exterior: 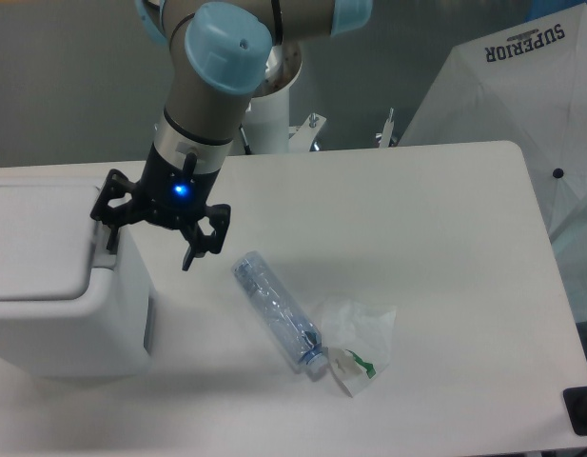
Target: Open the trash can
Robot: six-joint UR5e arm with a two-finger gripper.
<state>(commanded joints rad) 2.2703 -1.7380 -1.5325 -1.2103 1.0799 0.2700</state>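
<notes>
The trash can (65,328) is a large white bin at the left edge of the table, and its flat lid (36,238) lies on top. My gripper (148,255) hangs over the can's right rim, open, with a blue light on its wrist. The left fingertip (110,243) is down at the lid's right edge, where it partly covers the grey push tab. Its right finger (190,255) hangs just off the can's side, above the table. Nothing is held between the fingers.
A crushed clear plastic bottle (274,309) lies on the table to the right of the can, next to a crumpled clear wrapper (361,343). A white "SUPERIOR" umbrella (507,86) stands beyond the table's right edge. A black object (583,411) sits at the front right corner.
</notes>
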